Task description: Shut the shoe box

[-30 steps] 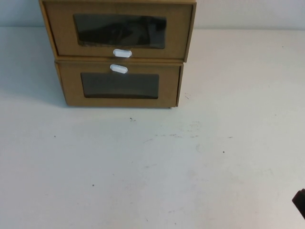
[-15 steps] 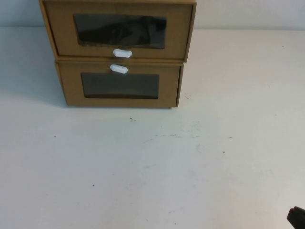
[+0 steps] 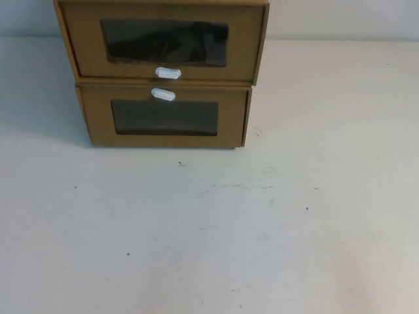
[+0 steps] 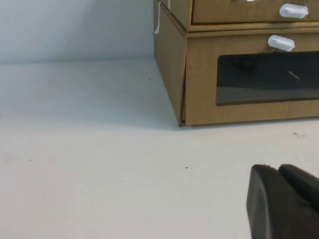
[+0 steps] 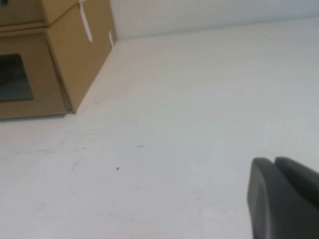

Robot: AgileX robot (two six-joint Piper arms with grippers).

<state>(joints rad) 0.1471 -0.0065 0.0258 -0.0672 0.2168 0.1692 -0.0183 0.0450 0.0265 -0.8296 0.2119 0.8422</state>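
Note:
The shoe box is the upper of two stacked brown boxes at the table's far left. It has a wide dark window and a white oval tab below the window. Its front panel stands about level with its shell. It also shows at the edge of the left wrist view and the right wrist view. My left gripper is shut and empty, low over the table, well in front of the boxes. My right gripper is shut and empty, low over the table, to the right of the boxes. Neither gripper shows in the high view.
The lower brown box carries the shoe box and has its white tab above its window. The white table stretches in front and to the right. A pale wall stands behind the boxes.
The dark tip of my right arm at the bottom right corner of the high view has slid down and out of view. The boxes have not moved.

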